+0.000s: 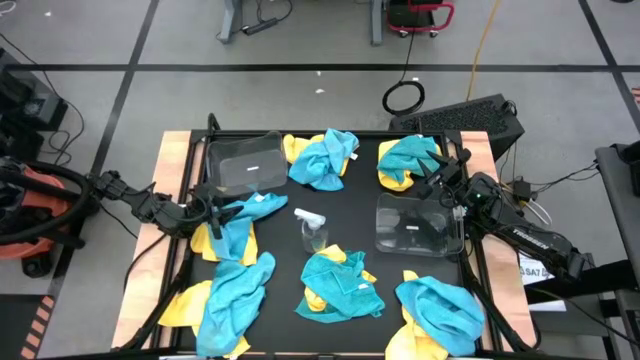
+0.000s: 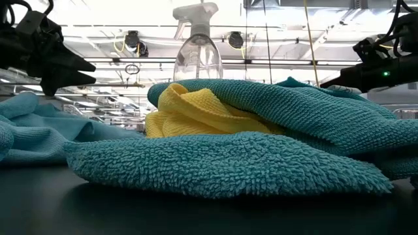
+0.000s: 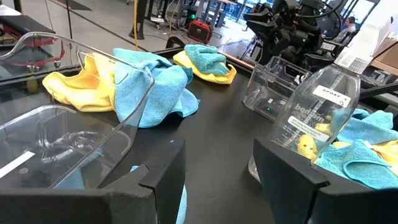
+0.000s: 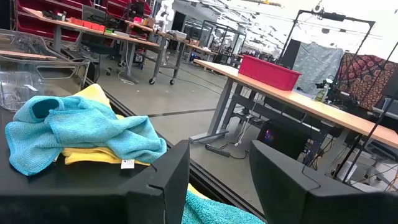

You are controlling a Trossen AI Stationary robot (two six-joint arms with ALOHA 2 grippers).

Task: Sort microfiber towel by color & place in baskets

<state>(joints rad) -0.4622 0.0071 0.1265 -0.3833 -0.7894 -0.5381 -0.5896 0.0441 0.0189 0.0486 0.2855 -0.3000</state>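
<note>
**Clerk:** Black tabletop (image 1: 350,225), workshop floor beyond. What lay on it?

**Operator:** Item: microfiber towels, turquoise and yellow, in mixed heaps. One heap (image 1: 322,158) at the far middle, one (image 1: 408,160) at the far right, one (image 1: 342,285) at the near middle, one (image 1: 438,315) at the near right, one (image 1: 225,295) at the near left. None sorted. Item: two clear baskets, the left basket (image 1: 245,163) at the far left and the right basket (image 1: 417,222) at the right, both apparently holding no towels. Item: spray bottle (image 1: 313,228), upright at the centre, not part of the job.

**Clerk:** And your grippers?

**Operator:** My left gripper (image 1: 213,208) hung well above a turquoise towel (image 1: 240,225) beside the left basket, fingers (image 3: 155,180) parted, nothing between them. My right gripper (image 1: 437,175) sat between the far right heap and the right basket, fingers (image 4: 168,174) likewise parted and bare.

**Clerk:** Step in hand?

**Operator:** As I judged it, the very start: not yet reaching for a first towel. The next move called for lowering onto one colour only, pinching a single layer clear of its neighbour, then carrying it over a basket rim.
</note>
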